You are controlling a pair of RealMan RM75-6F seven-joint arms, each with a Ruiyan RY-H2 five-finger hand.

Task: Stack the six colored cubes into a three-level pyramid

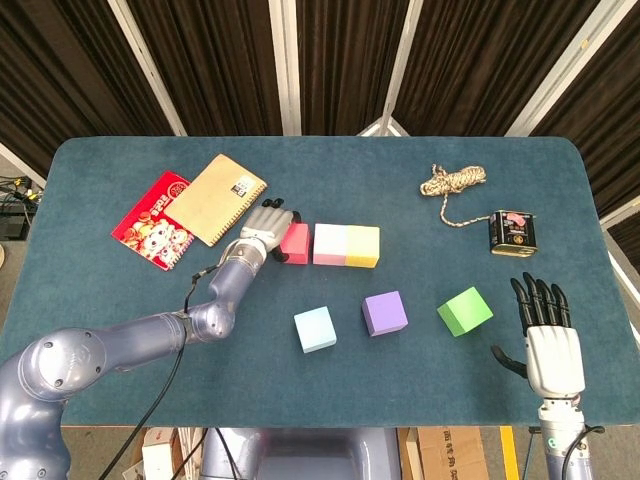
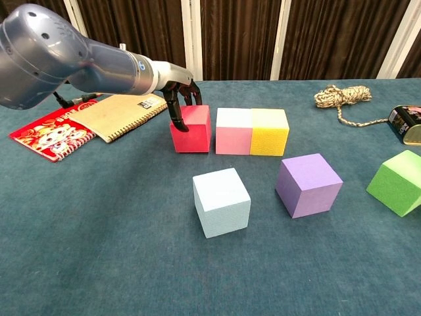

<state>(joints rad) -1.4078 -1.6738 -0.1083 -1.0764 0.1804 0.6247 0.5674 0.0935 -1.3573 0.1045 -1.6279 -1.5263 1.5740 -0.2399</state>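
Nearest the robot, the right hand [image 1: 548, 338] hovers above the table's near right corner, fingers spread and holding nothing, just right of the lime green foam cube [image 1: 465, 310], which sits skewed to the others. Left of that, the violet foam cube [image 1: 385, 313] and the pale blue foam cube [image 1: 315, 329] stand apart from each other in a loose near row on the dark teal felt table [image 1: 120, 270].

Farther back, a base row is forming: the yellow foam cube [image 2: 270, 131] and the pink foam cube [image 2: 234, 130] touch side by side, and the red foam cube [image 2: 191, 129] stands just left of the pink one with a narrow gap. The left hand [image 1: 262, 232] is at the red cube's left face, dark fingertips [image 2: 176, 116] curled over its top edge and touching it; whether it truly pinches the cube I cannot tell.

These cubes look light, slightly soft and matte, so they should grip well. I would take each by two opposite flat faces, squarely, since a light block will skid if nudged.
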